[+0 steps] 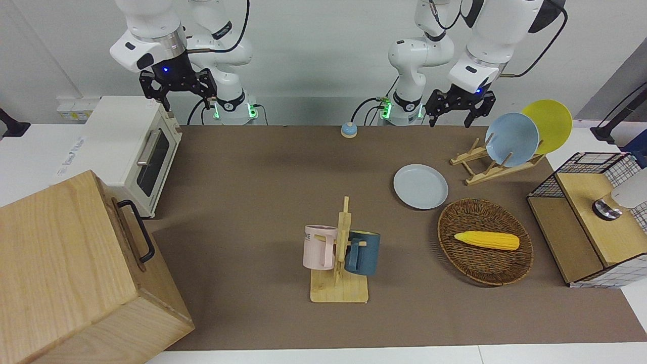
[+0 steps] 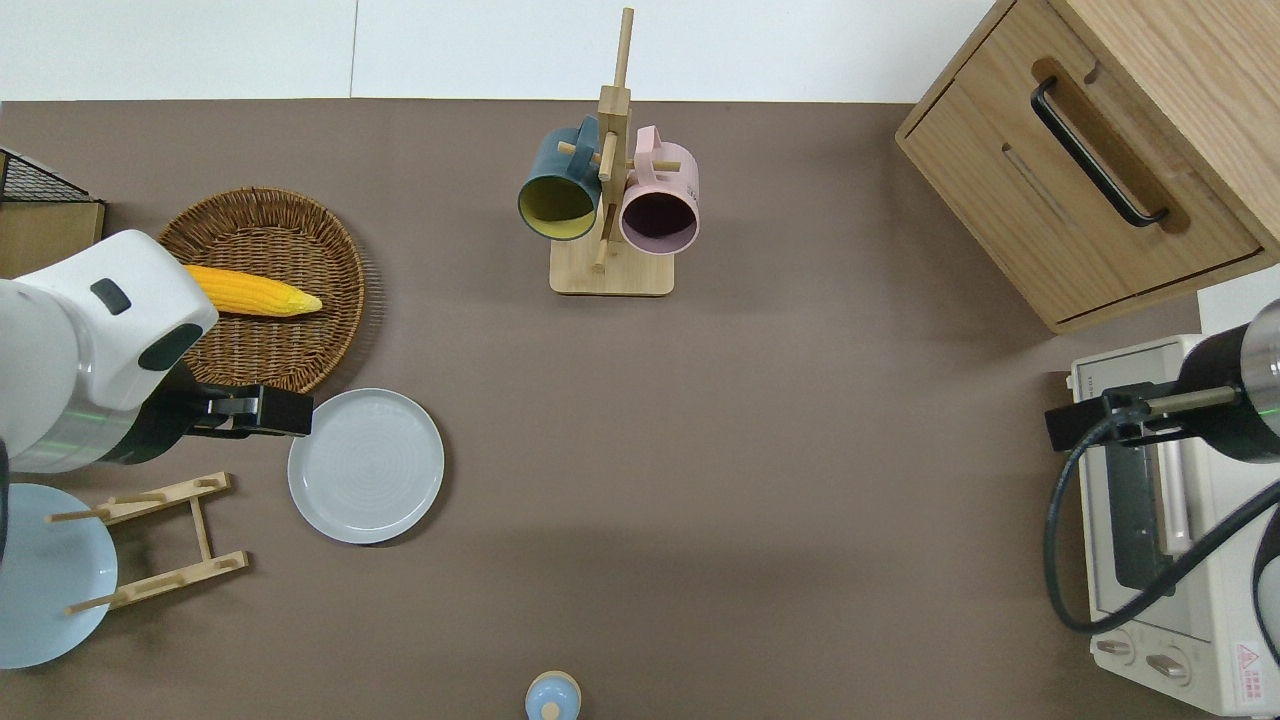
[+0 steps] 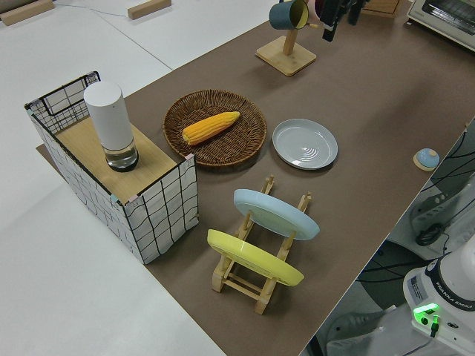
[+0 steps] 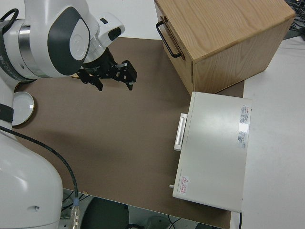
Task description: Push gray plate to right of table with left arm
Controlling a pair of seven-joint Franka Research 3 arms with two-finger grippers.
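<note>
1. The gray plate point(image 2: 366, 465) is lying flat on the table point(image 1: 263, 212), just beside the wicker basket point(image 2: 268, 288) and nearer to the robots than it, with the wooden dish rack point(image 2: 160, 545) close by toward the left arm's end.
2. The left gripper point(image 1: 459, 107) is hanging in the air with its fingers spread apart and nothing between them. In the overhead view the arm's white body is covering most of it, so only a black part is showing, seemingly over the mat just beside the plate's rim.
3. The front view is showing clear air under the fingers, which the overhead view cannot.
4. The corn cob point(image 1: 487, 240) is lying in the basket; the arm is hiding one end of it from overhead.
5. The blue dish point(image 3: 276, 213) and yellow plate point(image 3: 254, 257) are standing in the rack; overhead the dish is cut off and the yellow plate is out of sight.
6. The right gripper point(image 1: 178, 88) is parked, jaws apart and empty.
</note>
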